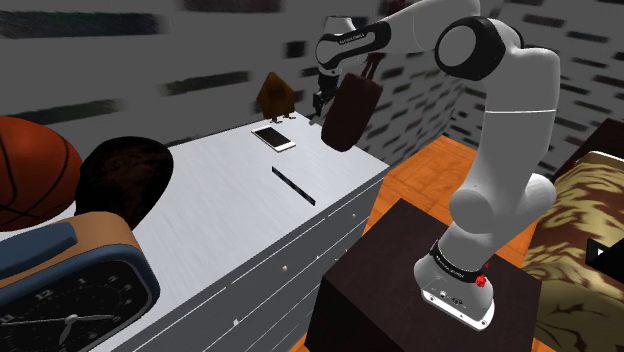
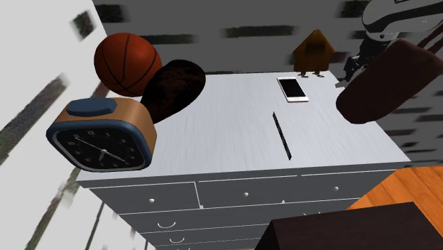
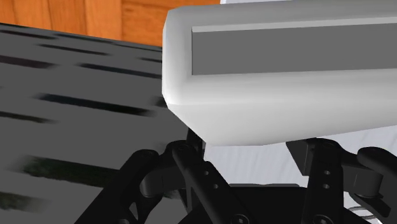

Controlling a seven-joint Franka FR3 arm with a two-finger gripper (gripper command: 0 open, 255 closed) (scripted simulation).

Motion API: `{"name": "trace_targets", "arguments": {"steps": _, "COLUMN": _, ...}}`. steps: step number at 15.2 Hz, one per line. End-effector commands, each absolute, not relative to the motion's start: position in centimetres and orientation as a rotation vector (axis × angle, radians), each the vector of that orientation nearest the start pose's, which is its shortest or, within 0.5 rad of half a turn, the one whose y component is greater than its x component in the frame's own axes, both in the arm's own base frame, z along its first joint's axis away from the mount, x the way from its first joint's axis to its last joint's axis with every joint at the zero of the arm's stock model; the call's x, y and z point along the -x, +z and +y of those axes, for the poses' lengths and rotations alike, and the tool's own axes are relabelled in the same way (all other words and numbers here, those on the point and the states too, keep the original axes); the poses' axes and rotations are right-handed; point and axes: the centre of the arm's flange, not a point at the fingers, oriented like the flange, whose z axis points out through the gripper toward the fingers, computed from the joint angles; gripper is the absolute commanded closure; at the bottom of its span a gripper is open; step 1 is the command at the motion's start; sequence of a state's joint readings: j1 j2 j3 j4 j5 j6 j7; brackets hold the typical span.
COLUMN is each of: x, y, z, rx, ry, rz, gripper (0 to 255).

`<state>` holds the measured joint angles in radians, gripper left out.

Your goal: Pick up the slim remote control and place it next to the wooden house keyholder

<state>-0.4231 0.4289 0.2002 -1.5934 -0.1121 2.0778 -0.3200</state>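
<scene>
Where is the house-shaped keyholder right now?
In the shoulder view the brown keyholder stands at the far end of the dresser top, just behind the flat white device.

This is a room in a home. A white dresser (image 2: pixel 234 193) with drawers carries an alarm clock (image 2: pixel 103 138), a basketball (image 2: pixel 128 60) and a house-shaped keyholder (image 2: pixel 314 53). The floor (image 1: pixel 420 165) is of wood, and a patterned upholstered seat (image 1: pixel 585 230) stands close by.

2 things are cropped at the shoulder view's left edge — the basketball (image 1: pixel 30 170) and the alarm clock (image 1: pixel 70 295). A dark brown oblong object (image 1: pixel 352 105) partly hides the gripper (image 1: pixel 320 108).
</scene>
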Motion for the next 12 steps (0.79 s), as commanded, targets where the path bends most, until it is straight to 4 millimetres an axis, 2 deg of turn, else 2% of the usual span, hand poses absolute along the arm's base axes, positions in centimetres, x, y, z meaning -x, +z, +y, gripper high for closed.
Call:
{"name": "trace_targets", "arguments": {"steps": 1, "x": -65.8, "y": 35.3, "z": -18.1, "rx": 3.153, "ry": -0.017, "rz": -0.196, "gripper": 255}}
{"name": "trace_targets", "arguments": {"steps": 3, "x": -65.8, "y": 34.4, "z": -18.1, "rx": 3.153, "ry": -0.017, "rz": -0.196, "gripper": 255}}
{"name": "trace_targets", "arguments": {"steps": 10, "x": -65.8, "y": 34.4, "z": -18.1, "rx": 3.153, "ry": -0.017, "rz": -0.196, "gripper": 255}}
{"name": "trace_targets", "arguments": {"steps": 11, "x": -66.9, "y": 33.9, "z": -18.5, "rx": 3.154, "ry": -0.016, "rz": -0.196, "gripper": 0}}
{"name": "trace_targets", "arguments": {"steps": 12, "x": -67.0, "y": 33.8, "z": -19.3, "rx": 3.154, "ry": -0.016, "rz": -0.197, "gripper": 0}}
